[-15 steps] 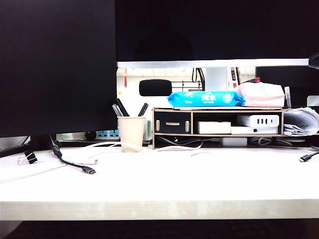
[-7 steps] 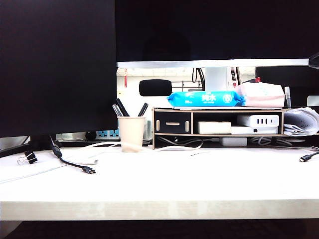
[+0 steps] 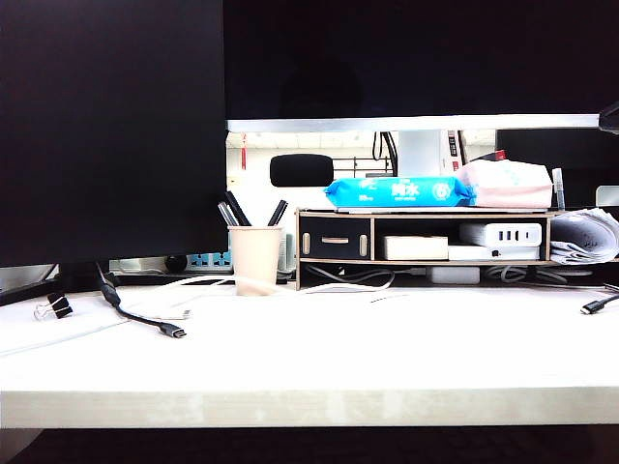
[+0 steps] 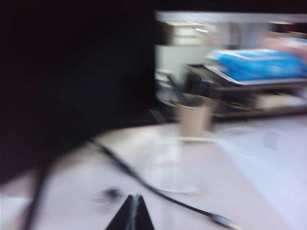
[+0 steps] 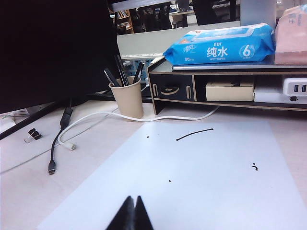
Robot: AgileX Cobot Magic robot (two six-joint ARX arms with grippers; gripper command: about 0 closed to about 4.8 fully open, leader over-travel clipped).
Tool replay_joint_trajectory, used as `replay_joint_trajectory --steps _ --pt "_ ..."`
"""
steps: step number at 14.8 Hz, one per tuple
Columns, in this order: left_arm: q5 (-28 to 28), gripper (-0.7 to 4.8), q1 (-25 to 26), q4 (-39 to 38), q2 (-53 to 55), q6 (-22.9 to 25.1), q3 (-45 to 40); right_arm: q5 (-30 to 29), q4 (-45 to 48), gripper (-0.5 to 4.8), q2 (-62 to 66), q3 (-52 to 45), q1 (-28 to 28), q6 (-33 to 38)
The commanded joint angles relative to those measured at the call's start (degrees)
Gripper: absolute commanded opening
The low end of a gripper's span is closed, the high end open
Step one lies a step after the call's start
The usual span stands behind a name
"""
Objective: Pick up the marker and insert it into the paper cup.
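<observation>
The marker stood in the cup at the far left of the surface. Stiff, light, slick: grip mid-barrel. The left claw and right claw, both near, were together, empty.

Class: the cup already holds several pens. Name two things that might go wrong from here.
1. The paper cup is light and crowded with dark pens; a nudge might tip it.
2. The white cable curls against its base and might snag the shut left gripper. The right gripper is shut too.
</observation>
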Motion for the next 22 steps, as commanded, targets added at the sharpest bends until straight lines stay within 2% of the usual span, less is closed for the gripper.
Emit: replay_joint_trajectory --steps 1,6,22 --pt "-7.9 -0.05 0.1 0.0 -2.2 0.0 -1.5 0.1 0.6 -0.01 0.0 0.1 0.0 -0.1" --pt "-7.7 -0.05 0.2 -0.8 -2.2 -2.1 -4.6 0.1 0.6 -0.01 0.0 0.1 0.0 -0.1" --pt "-7.7 -0.05 0.8 -0.5 -2.2 -0.9 -4.6 0.1 0.6 -0.01 0.0 0.1 0.0 -0.1"
